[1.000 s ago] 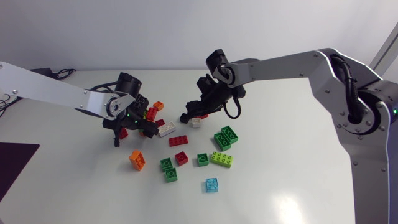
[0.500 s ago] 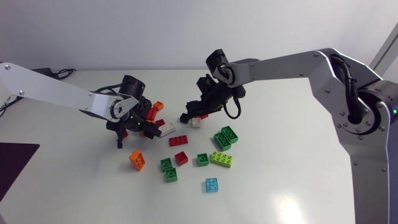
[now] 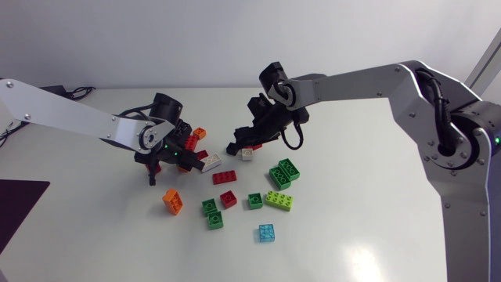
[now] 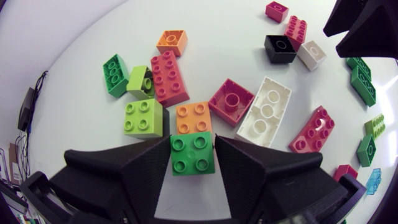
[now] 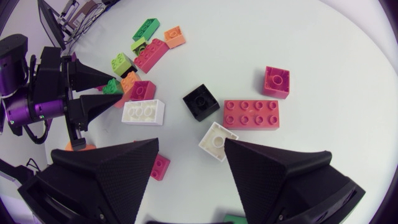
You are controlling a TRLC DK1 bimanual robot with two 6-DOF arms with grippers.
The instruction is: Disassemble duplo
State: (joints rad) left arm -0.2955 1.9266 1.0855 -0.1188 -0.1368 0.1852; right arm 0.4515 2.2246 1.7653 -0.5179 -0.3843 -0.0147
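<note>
A cluster of duplo bricks lies on the white table (image 3: 360, 227). In the left wrist view a green 2x2 brick (image 4: 193, 154) sits between my fingers, joined to an orange 2x2 brick (image 4: 193, 117) just ahead. My left gripper (image 4: 193, 143) (image 3: 178, 157) is shut on the green brick, a finger pressing each side. Beside the orange brick lie a lime brick (image 4: 143, 117), a magenta brick (image 4: 231, 101) and a white brick (image 4: 264, 115). My right gripper (image 5: 191, 144) (image 3: 244, 146) hangs open over a small white brick (image 5: 217, 141) and a black brick (image 5: 201, 102), holding nothing.
Loose bricks lie nearer the front: an orange one (image 3: 172, 201), green ones (image 3: 211, 214), small red ones (image 3: 226, 188), a lime one (image 3: 279, 200), dark green ones (image 3: 283, 172) and a clear blue one (image 3: 267, 233). A red 2x4 brick (image 5: 251, 114) lies ahead of the right gripper.
My left gripper's fingers have come together onto the green brick, and the gripper has shifted slightly. The right arm has stayed where it was.
</note>
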